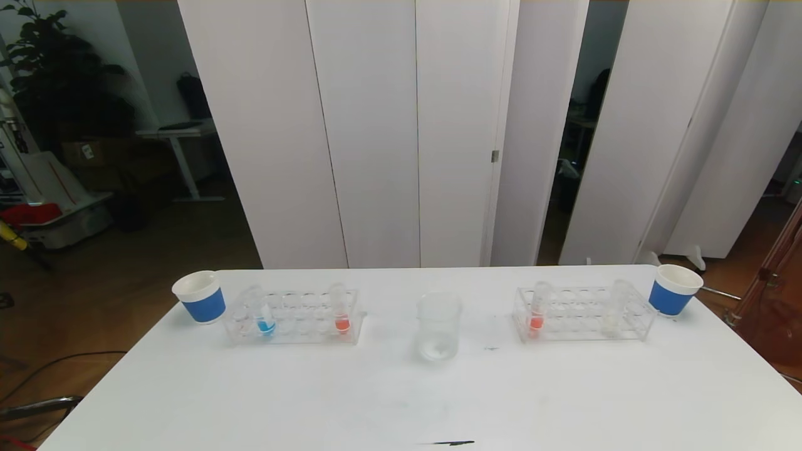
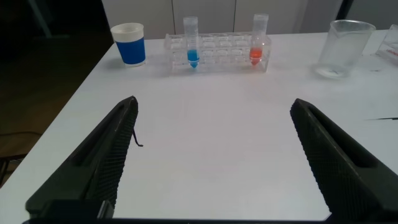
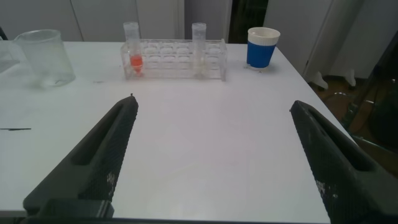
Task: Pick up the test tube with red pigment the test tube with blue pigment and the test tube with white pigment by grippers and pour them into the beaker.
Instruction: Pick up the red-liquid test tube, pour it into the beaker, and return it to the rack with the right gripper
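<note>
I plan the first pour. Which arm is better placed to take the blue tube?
Left. The test tube with blue pigment stands in the left rack, straight ahead of the open, empty left end effector; the right rack holds no blue.

The right end effector point(image 3: 214, 162) hovers over bare tabletop point(image 3: 211, 124) with its jaws spread wide and nothing between them. Toward the far edge, a clear rack point(image 3: 174, 61) holds a red-pigment tube point(image 3: 132, 53) and a whitish tube point(image 3: 199, 50). A blue-banded paper cup point(image 3: 262, 47) stands near the far corner, and the beaker point(image 3: 43, 58) is well apart on the rack's other side.
</note>
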Controlling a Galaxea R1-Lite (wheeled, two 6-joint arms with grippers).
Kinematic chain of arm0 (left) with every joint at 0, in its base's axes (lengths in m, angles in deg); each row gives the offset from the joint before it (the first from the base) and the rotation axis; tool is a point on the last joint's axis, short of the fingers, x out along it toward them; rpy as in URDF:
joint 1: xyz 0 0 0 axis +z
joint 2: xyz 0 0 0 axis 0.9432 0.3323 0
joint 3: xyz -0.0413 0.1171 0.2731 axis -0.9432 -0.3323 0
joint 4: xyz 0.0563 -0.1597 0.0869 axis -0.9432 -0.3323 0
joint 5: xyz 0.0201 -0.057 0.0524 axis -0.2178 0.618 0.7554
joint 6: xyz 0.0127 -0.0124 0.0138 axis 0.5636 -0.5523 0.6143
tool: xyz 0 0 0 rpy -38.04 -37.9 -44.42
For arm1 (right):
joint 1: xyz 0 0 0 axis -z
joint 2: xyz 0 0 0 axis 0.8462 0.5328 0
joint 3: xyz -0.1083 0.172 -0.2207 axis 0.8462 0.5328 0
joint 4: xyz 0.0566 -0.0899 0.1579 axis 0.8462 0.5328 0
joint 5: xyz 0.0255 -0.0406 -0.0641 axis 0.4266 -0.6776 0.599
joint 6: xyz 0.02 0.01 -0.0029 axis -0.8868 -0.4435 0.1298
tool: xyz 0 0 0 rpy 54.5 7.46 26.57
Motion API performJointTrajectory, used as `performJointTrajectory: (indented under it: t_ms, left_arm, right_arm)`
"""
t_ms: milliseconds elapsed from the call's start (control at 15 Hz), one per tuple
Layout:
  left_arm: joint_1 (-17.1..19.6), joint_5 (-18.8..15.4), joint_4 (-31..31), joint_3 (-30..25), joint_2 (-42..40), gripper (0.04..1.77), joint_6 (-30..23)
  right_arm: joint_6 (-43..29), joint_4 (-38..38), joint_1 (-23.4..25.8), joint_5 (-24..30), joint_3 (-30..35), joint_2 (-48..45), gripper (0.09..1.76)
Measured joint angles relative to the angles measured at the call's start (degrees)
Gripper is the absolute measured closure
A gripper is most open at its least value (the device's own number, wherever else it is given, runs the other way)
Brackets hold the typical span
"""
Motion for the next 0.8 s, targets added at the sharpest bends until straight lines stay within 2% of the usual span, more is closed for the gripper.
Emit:
performJointTrajectory:
  t_ms: [800]
  left_arm:
    - [0.00,-0.02,0.00,0.00,0.00,0.06,0.02]
  right_arm:
    - [-0.05,0.09,0.00,-0.02,0.00,0.00,0.10]
